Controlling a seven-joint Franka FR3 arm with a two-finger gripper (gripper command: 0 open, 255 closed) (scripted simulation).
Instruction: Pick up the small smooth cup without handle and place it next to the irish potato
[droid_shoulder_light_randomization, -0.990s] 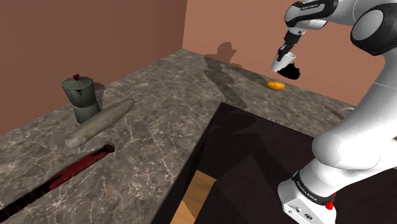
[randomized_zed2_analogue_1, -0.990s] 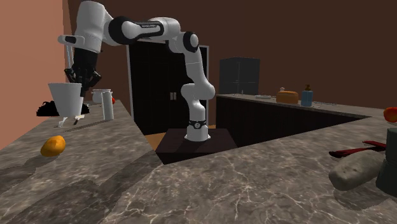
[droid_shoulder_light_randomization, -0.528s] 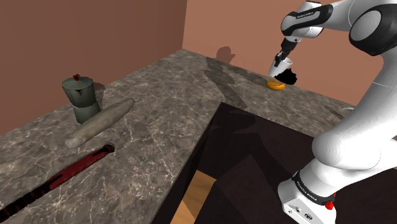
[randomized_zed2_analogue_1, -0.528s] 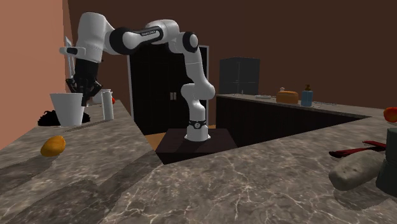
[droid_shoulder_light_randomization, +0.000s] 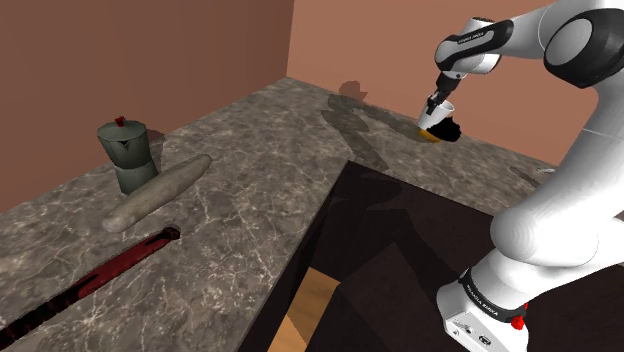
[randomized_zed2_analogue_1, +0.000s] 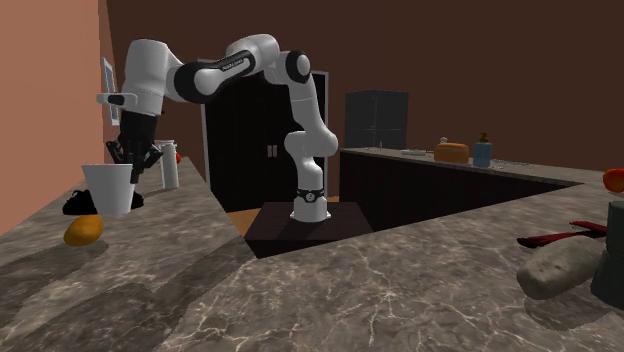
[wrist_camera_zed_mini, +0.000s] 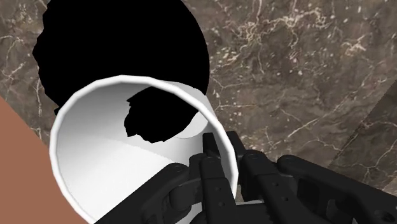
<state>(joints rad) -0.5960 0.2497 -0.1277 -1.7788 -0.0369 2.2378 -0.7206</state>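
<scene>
Cup (randomized_zed2_analogue_1: 110, 190) lower than second ago, now at countertop (randomized_zed2_analogue_1: 300, 290) level just beside potato (randomized_zed2_analogue_1: 84, 230); black lump (randomized_zed2_analogue_1: 75, 203) past cup from potato. Gripper (wrist_camera_zed_mini: 219, 149) pinches cup rim wall, one finger inside, one outside, which probably keeps cup upright for set-down. Release not yet done.

A: How is the light?

B: Soft and even in the shoulder view. The marbled table (droid_shoulder_light_randomization: 240, 160) is mid-bright. The arm's shadow (droid_shoulder_light_randomization: 352, 130) lies dark across it and climbs the pink wall (droid_shoulder_light_randomization: 390, 40). The second exterior view is dimmer, its brown back wall (randomized_zed2_analogue_1: 480, 50) close to black.

A: And the sharpness?

B: Edges are crisp throughout. In the wrist view, the white cup (wrist_camera_zed_mini: 95, 159) fades from a bright rim to grey inside.
</scene>
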